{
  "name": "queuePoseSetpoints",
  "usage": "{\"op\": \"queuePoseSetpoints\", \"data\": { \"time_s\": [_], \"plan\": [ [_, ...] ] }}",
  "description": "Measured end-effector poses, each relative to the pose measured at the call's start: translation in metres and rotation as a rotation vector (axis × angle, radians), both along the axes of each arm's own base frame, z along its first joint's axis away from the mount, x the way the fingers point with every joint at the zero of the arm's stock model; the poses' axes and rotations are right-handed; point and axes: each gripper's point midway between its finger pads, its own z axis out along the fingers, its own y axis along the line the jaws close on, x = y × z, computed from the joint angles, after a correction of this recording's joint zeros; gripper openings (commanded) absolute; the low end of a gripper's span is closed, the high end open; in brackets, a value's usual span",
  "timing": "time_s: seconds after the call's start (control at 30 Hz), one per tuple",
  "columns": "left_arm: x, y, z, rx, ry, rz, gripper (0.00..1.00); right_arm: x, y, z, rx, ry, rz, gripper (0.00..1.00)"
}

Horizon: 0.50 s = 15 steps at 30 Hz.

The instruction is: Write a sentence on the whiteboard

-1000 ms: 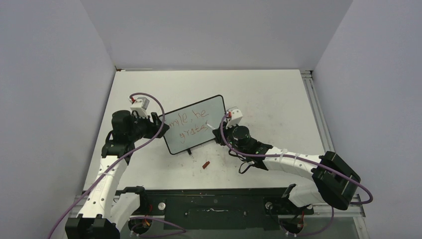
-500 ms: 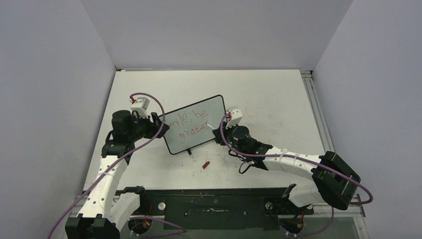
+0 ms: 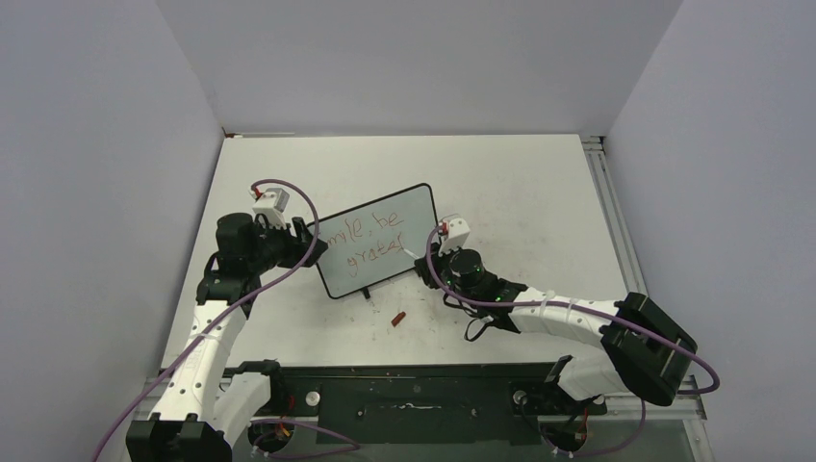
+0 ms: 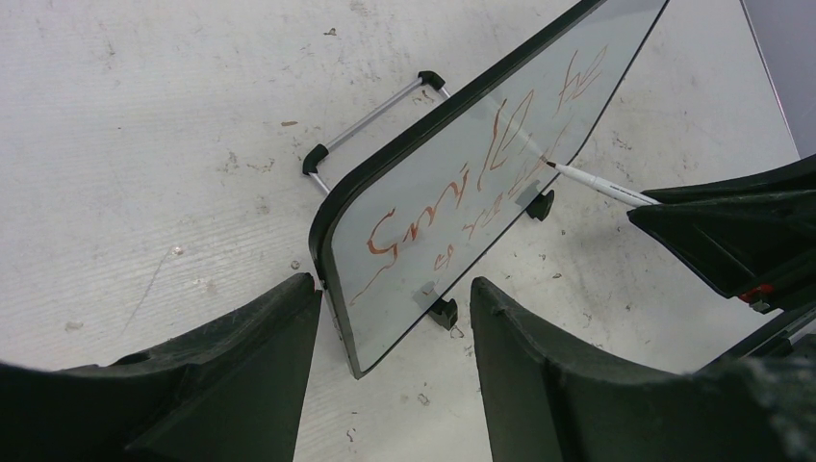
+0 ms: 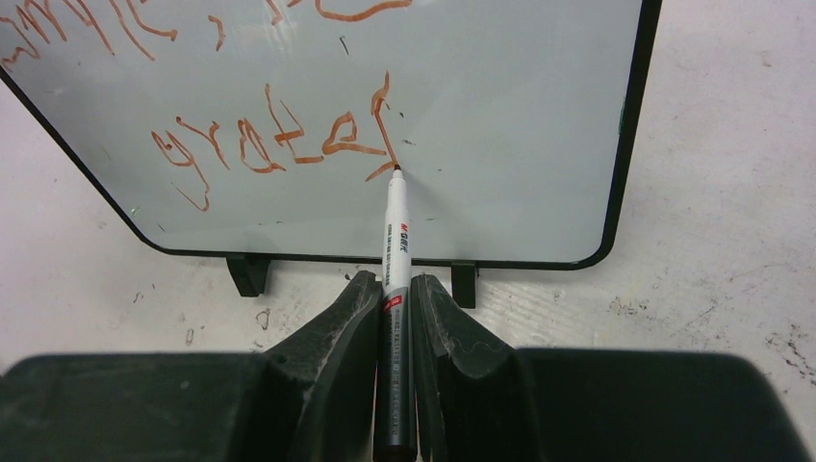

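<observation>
- Whiteboard (image 3: 361,281) is standing roughly mid-bench, somewhat nearer the left edge. It is resting on two small black feet and leaning back, face toward the near edge, so both arms are reaching it from the front.
- Bench (image 3: 520,192) is showing scuffs; no obstruction near the board.
- Sentence (image 5: 279,144) is running in red across two lines: upper line approx. "Smile, be", lower line reading "grate" plus one further stroke, prob. an "f". Judged incomplete; remaining letters are pending.
- R gripper (image 5: 395,284) is clenching the marker (image 5: 396,241), fingers pinching the barrel low down. The pen is projecting straight ahead, giving the wrist cam a clear line to the nib.
- Nib is touching the board at the foot of the last stroke, i.e. mid-letter.
- L gripper (image 4: 393,287) is sitting released, fingers spread either side of the board's lower left corner. Contact w/ the frame cannot be confirmed. Judged purpose: bracketing the board so pen pressure is not sliding or turning it.
- Small red item (image 3: 397,319), prob. the marker cap, is lying on the bench just in front of the board, between board and near edge, clear of both arms.
- Risk, as judged: the board is light and only loosely bracketed, so heavy nib pressure could be tipping it back.
</observation>
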Motion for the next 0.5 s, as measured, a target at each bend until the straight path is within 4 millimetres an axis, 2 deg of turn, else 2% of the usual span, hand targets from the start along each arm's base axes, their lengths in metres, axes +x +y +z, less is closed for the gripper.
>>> {"op": "queuePoseSetpoints", "data": {
  "time_s": [0.33, 0.5],
  "plan": [
    [0.0, 0.0, 0.0, 0.0, 0.0, -0.001, 0.57, -0.007, 0.0, -0.008, -0.019, 0.018, 0.014, 0.05],
    [0.0, 0.0, 0.0, -0.001, 0.0, -0.001, 0.56, -0.013, 0.0, 0.002, -0.011, 0.009, 0.026, 0.05]
  ]
}}
